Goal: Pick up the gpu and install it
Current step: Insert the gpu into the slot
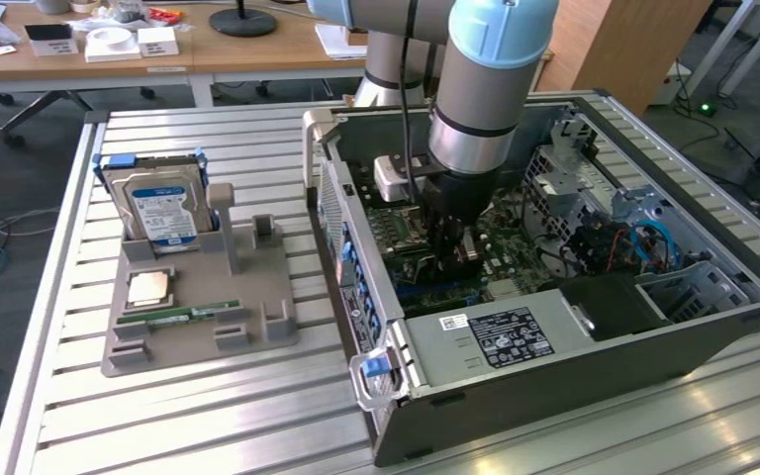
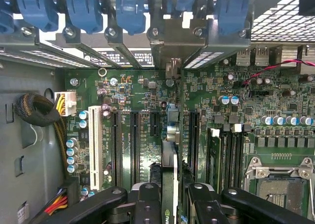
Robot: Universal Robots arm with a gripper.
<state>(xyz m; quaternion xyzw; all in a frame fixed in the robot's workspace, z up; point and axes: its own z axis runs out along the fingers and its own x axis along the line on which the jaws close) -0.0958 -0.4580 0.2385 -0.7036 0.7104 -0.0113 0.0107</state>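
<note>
- My gripper (image 2: pixel 170 199): down inside the open computer case (image 1: pixel 592 346), fingers drawn narrow and clamped on the gpu (image 2: pixel 169 177), held edge-on between them.
- The gpu: off the grey holder tray (image 1: pixel 195 317), carried upright over the motherboard (image 2: pixel 138 86), its edge lined along a black expansion slot (image 2: pixel 191 135); I judge pickup done and seating not finished, though whether the card touches the slot I cannot tell.
- Bracket end: points toward the row of blue slot clips (image 2: pixel 128 10) at the case's rear wall.
- In the way: the neighbouring black slots (image 2: pixel 134 140) and white slot (image 2: pixel 96 145) close beside; RAM sticks (image 2: pixel 224 150) and the empty CPU socket (image 2: pixel 278 184) on the far side; a sleeved cable bundle (image 2: pixel 37 111) by the case wall.
- On the tray, at the table's (image 1: pixel 76 416) side away from the case: hard drive (image 1: pixel 155 203) standing, a CPU chip (image 1: pixel 150 288), a RAM stick (image 1: pixel 195 315).
</note>
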